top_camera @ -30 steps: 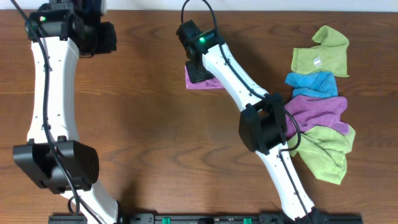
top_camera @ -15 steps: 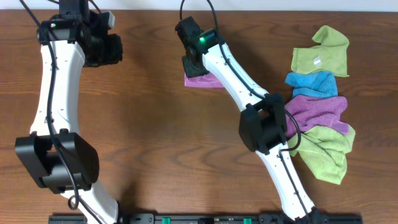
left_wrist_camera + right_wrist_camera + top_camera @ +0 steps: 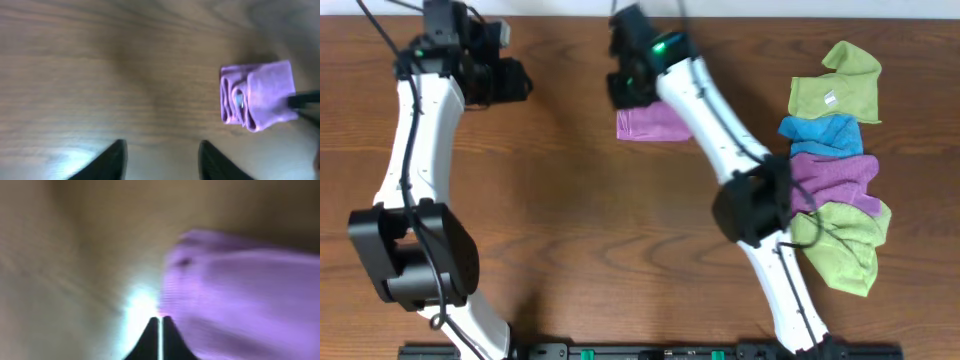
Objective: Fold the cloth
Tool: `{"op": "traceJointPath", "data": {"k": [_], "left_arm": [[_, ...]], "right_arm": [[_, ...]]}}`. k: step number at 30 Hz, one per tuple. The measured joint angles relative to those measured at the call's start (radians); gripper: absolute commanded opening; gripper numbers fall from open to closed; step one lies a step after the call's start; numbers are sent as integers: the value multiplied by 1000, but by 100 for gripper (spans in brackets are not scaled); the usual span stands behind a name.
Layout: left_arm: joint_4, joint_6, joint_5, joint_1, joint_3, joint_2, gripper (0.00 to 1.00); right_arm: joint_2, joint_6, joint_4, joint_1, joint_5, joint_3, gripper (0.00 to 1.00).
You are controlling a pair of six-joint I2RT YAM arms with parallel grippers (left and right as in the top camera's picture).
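The cloth lies as a small folded purple-magenta packet on the brown table, at the far middle. In the left wrist view the cloth shows stacked folds on its left side. My right gripper hovers at the packet's far left corner. In the right wrist view, my right gripper is shut, its tips at the left edge of the blurred cloth, and I see nothing pinched. My left gripper is well to the cloth's left. Its two fingers stand apart over bare wood in the left wrist view.
A pile of other cloths lies at the right: a lime-green one, a blue one, a bunched purple one and another lime-green one. The right arm's elbow overlaps that pile.
My left gripper has opened and shifted a little to the right. My right gripper has drawn back toward the far edge, uncovering more of the folded cloth.
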Motion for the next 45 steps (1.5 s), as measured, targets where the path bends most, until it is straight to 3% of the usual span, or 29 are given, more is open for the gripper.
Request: {"op": "traceJointPath", "data": {"k": [2,3,8,13,17,23,45], "left_arm": [[94,-14,45,-14,-70,7,93],[149,-18,69,-30,-106,15,96],[343,-70,129,-159,-150,123,95],[500,-161,153,-259,-152,237,95],[534,-203,164,-267,-152,270,96],[531,-234,175,-267,-152,274,95],[488,-374,179,-307,-152,274,95]], "right_arm": [[-77,0,-35,-51,107,22,1],[-113,0,-57,-76,145,32,1],[-211,21,-136,-204,226,21,1],[-138,31,-21,-226,186,-243,1],[-119,31,88,-225,149,-407,1],[-119,31,241,-225,97,-512,1],[-119,34,504,-187,31,-667,1]]}}
